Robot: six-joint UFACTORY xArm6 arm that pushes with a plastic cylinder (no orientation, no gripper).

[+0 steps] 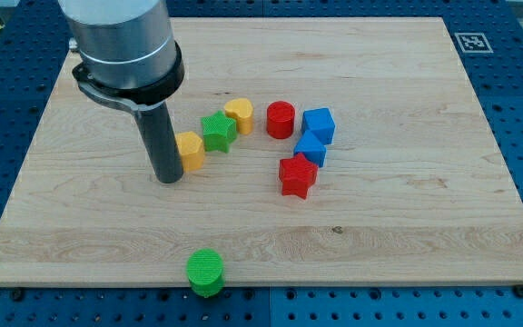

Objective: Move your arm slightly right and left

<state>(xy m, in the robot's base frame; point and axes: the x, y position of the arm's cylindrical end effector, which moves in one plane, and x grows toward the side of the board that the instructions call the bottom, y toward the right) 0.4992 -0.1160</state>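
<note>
Touching yellow block (190,149): my tip (167,179).

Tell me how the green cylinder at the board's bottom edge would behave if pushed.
The green cylinder stands on its flat end, so it would probably slide, not roll. It sits at the wooden board's bottom edge, so a downward push could drop it off.

Bright, even overhead light, no glare on the wooden board (407,227). Shadows soft and short; faint one under my tip (168,180). Focus sharp throughout, block ridges crisp. Arm housing cropped at the view's top. No visible edge distortion.
</note>
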